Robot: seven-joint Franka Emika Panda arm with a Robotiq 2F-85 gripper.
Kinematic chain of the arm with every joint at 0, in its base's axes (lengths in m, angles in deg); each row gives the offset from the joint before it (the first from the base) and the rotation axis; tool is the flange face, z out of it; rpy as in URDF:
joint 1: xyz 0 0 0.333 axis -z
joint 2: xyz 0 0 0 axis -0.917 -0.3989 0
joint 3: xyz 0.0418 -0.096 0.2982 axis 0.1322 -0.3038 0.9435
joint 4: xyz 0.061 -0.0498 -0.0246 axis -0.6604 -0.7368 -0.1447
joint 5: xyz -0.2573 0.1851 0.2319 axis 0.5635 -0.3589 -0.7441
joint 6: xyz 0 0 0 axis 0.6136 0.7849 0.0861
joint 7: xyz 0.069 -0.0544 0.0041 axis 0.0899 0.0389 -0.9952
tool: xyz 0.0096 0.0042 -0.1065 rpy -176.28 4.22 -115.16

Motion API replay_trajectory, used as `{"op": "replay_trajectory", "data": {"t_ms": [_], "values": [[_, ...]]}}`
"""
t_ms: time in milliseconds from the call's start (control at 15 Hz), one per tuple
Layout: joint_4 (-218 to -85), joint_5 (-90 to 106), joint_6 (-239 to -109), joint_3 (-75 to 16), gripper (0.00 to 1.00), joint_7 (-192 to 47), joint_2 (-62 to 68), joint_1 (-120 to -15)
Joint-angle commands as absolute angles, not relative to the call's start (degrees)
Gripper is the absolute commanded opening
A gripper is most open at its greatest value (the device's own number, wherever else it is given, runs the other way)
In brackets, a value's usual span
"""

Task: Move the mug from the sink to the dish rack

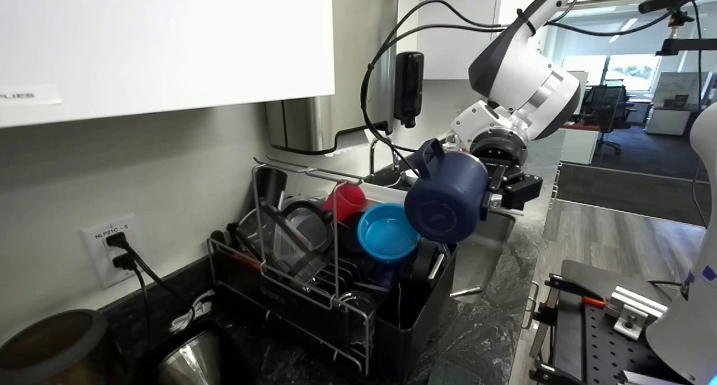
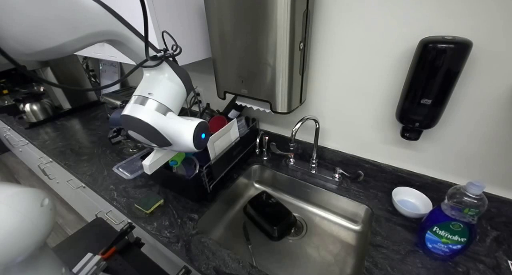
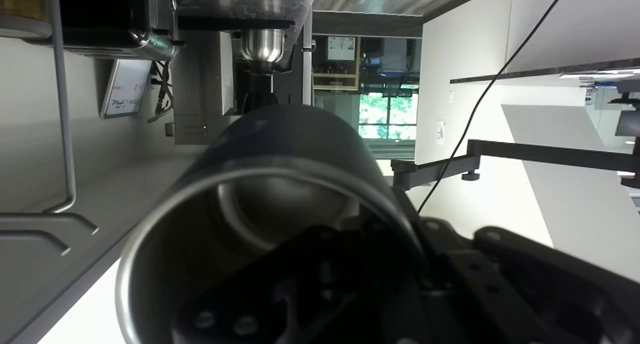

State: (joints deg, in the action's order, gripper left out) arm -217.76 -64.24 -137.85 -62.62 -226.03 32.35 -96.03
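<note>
The navy-blue mug (image 1: 448, 197) hangs in the air on its side, its base towards the camera in an exterior view. My gripper (image 1: 488, 197) is shut on its wall near the rim. The wrist view looks into the mug (image 3: 295, 138), with one finger inside and one outside the wall. The black dish rack (image 1: 297, 312) is full of dishes and stands lower than the mug; I cannot tell whether the mug is directly over it. The steel sink (image 2: 328, 243) lies beside the rack. In an exterior view the arm hides most of the gripper.
A cyan bowl (image 1: 388, 232) and a red cup (image 1: 344, 201) sit in the rack. A white cabinet (image 1: 168, 43) and a towel dispenser (image 2: 260, 47) hang above. The faucet (image 2: 316, 127) rises behind the sink, which holds a black container (image 2: 270, 215).
</note>
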Motion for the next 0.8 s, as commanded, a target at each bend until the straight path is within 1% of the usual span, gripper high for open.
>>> {"op": "replay_trajectory", "data": {"t_ms": [0,400,733], "values": [[-217.5,-64.7,-137.4,-62.5,0.02,-226.0,32.3,-96.6],[-216.6,-65.9,-137.0,-61.5,0.02,-226.0,32.2,-100.0],[-215.0,-69.3,-140.4,-61.6,0.02,-226.0,33.9,-104.4]]}}
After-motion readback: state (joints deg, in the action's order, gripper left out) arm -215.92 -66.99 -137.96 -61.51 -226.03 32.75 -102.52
